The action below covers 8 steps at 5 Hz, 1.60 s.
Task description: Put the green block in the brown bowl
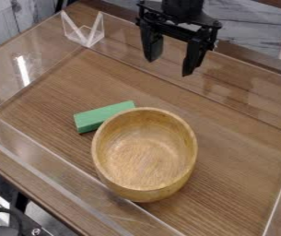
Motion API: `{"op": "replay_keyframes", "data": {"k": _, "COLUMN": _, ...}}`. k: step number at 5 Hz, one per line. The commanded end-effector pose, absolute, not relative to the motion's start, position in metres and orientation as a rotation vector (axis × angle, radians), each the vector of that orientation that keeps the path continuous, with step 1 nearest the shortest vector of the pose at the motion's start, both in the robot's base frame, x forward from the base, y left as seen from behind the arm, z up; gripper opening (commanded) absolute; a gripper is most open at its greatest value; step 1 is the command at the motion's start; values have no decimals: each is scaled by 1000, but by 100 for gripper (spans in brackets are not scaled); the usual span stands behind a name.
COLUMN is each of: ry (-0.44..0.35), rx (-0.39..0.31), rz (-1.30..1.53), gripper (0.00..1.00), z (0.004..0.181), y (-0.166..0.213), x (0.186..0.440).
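The green block (103, 116) lies flat on the wooden table, a bright green bar touching or nearly touching the upper left rim of the brown bowl (144, 152). That bowl is round, light wood with thick walls, and its inside is empty. My gripper (171, 55) hangs above the back of the table, pointing down, well above and behind both objects. Its two black fingers stand apart with nothing between them.
Clear acrylic walls (32, 64) fence the wooden tabletop (228, 101) on all sides. A small clear triangular stand (84, 29) sits at the back left corner. The table's front edge drops off at lower left.
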<state>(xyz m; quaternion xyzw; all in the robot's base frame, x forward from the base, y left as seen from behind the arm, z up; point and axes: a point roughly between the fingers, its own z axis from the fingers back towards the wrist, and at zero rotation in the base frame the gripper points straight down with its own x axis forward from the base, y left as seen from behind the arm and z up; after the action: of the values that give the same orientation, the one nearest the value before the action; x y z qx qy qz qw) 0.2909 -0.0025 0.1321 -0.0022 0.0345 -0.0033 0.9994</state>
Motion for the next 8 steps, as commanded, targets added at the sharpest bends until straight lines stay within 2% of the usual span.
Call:
{"op": "replay_keyframes", "data": {"k": 1, "ry": 74, "rx": -4, "rz": -44, "gripper": 100, "z": 126, "y": 16, "x": 280}}
{"op": "replay_keyframes", "data": {"k": 2, "ry": 88, "rx": -1, "rz": -160, "gripper": 100, "z": 100, "y": 53, "x": 250}}
{"op": "replay_keyframes", "data": {"k": 3, "ry": -5, "rx": 14, "rz": -280, "gripper": 100, "z": 96, "y": 84, "x": 211}}
{"op": "replay_keyframes", "data": {"k": 4, "ry": -48, "rx": 17, "rz": -303, "gripper": 100, "z": 89, "y": 76, "x": 218}}
{"op": "replay_keyframes", "data": {"k": 8, "ry": -72, "rx": 2, "rz": -320, "gripper": 100, "z": 74, "y": 71, "x": 240}}
